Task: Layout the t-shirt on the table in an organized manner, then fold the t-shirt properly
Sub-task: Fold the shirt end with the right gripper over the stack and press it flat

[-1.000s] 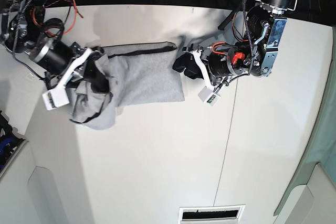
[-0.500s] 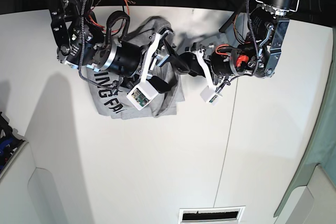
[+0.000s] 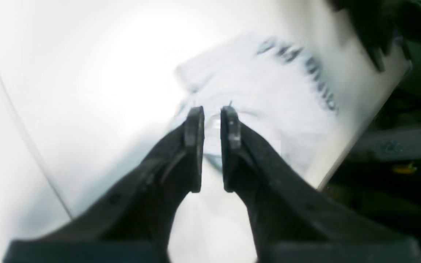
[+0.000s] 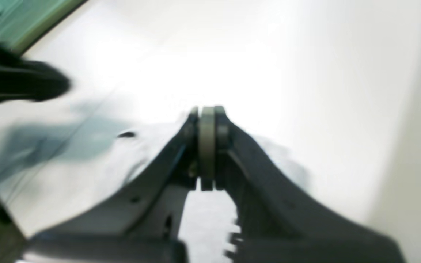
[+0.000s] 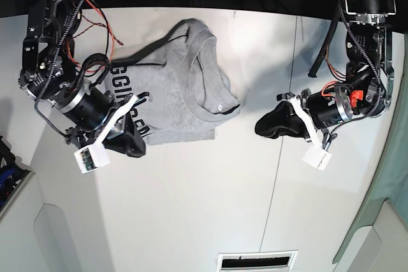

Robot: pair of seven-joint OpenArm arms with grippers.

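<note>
Grey heather cotton, the t-shirt (image 5: 175,90) lies rumpled on the white bench (image 5: 204,202), toward its far side and left of the thin dark seam (image 5: 280,151) in the base view. Part of it is folded over itself, the neck opening faces the seam, and black block letters show along the edge farthest from the seam.

The right gripper (image 5: 137,144) is held above that lettered edge of the t-shirt. In its wrist view the fingers (image 4: 207,146) are pressed flat together with pale cloth lying under them; the picture is too blurred to tell whether any cloth is pinched.

The left gripper (image 5: 271,125) sits on the seam side of the t-shirt, apart from it, over bare bench. Its fingers (image 3: 194,135) stand a narrow gap apart with nothing between them, and the lettered t-shirt appears beyond their tips.
</note>
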